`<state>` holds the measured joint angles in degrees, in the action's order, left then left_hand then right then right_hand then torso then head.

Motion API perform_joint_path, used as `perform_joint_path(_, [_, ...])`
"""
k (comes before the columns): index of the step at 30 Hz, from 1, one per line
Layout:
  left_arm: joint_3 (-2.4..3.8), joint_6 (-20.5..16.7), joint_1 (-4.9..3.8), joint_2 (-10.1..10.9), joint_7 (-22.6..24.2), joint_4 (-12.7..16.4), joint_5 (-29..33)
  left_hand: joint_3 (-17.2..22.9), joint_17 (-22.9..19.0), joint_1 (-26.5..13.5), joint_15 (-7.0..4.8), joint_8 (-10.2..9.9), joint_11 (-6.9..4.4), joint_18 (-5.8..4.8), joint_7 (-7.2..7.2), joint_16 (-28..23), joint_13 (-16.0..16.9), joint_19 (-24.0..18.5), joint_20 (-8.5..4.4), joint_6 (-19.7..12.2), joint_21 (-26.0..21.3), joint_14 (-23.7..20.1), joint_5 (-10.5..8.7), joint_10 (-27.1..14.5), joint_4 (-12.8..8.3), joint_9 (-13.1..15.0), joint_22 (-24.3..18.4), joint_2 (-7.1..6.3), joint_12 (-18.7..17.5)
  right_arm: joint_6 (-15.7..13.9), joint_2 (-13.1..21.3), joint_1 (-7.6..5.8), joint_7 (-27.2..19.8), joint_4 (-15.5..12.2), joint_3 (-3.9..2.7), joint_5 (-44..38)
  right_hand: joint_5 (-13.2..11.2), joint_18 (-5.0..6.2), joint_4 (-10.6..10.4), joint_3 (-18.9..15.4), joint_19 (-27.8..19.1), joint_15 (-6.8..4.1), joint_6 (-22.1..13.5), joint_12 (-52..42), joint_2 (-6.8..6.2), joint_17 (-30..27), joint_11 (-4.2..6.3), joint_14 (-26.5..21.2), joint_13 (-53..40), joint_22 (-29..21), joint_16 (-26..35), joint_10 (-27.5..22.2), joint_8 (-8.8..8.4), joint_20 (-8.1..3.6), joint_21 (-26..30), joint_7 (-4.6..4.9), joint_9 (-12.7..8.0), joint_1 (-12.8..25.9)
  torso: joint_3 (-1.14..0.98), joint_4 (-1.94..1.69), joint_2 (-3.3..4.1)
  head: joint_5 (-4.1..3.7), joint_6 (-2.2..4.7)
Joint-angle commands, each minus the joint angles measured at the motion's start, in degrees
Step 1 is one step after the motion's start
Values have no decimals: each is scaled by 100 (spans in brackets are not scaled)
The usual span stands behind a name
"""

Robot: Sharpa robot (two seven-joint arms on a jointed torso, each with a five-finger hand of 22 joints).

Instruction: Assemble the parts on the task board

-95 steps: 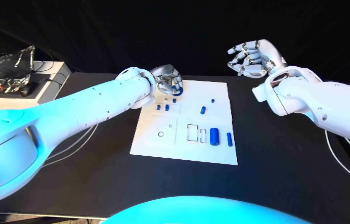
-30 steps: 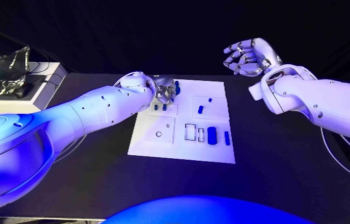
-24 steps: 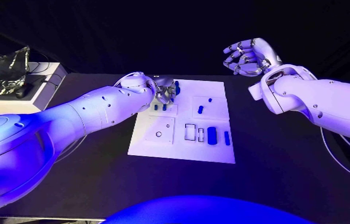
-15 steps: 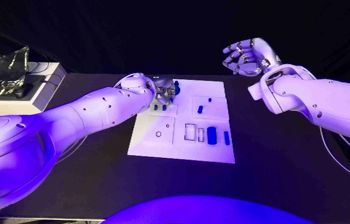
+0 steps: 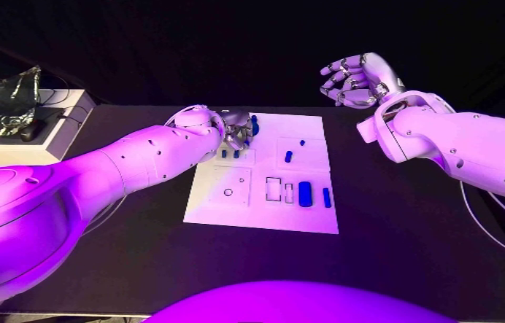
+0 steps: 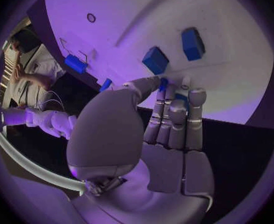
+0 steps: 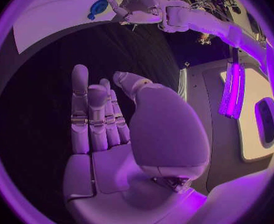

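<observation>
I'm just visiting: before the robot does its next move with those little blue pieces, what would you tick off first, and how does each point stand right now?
1. Left robot hand has a blue part between thumb and finger at the task board's far left corner: ok.
2. Is that part lined up with its slot: cannot tell, fingers hide it.
3. Right robot hand is raised, empty, off the board: ok.
4. Two small blue parts lie close by the left fingers; risk of a nudge: cannot tell.
5. Large blue part lies in the near row, undisturbed: ok.
</observation>
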<state>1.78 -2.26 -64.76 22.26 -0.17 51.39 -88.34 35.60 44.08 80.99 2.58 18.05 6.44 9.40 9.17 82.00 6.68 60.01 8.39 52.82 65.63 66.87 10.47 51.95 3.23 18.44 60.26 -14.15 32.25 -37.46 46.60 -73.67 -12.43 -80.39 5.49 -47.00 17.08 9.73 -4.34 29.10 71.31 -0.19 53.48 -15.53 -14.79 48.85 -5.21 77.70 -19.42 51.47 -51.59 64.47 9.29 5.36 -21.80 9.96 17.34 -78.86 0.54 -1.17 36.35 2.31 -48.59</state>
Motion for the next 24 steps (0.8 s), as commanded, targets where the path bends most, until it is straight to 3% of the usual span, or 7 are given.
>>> perform_joint_path(1, [-6,11,11,-22,54,-10,11,60,23,4,-1,-12,-21,-90,3,32,-12,48,-1,86,45,59,-20,92,-28,12,34,85,-45,53,-4,-4,-62,-13,-5,-17,21,59,28,8,25,29,17,20,9,5,3,-4,5,6,21,44,-35,18,20,9,5,45,5,-4,-3,-3,-6])
perform_joint_path(6, [-9,-26,13,-26,50,-20,12,164,156,61,-46,-10,-65,-121,-18,85,-26,174,-40,207,192,191,-43,301,-132,30,181,182,-117,53,-5,-5,-62,-18,-5,-17,21,59,28,8,25,29,17,20,9,5,3,-4,5,6,21,44,-35,18,20,9,5,45,5,-6,-4,-9,-11])
perform_joint_path(8, [-10,-27,13,-25,46,-24,12,275,140,172,-63,-51,-68,-124,-3,85,-46,191,-75,234,258,221,-37,398,-275,28,229,241,-213,54,-7,-5,-62,-18,-6,-17,21,59,28,8,25,29,17,20,9,5,3,-4,5,6,21,44,-35,18,20,9,5,45,5,-5,-6,-10,-12])
perform_joint_path(24, [-4,-336,54,61,217,109,195,379,155,125,-58,-159,-54,-149,23,100,-108,246,-80,314,439,301,-30,600,-448,24,393,270,-530,56,-12,-7,-68,-19,-7,-17,22,60,30,7,26,30,21,44,13,6,3,-4,34,8,31,63,-37,19,22,10,6,49,6,-6,-12,-1,-17])
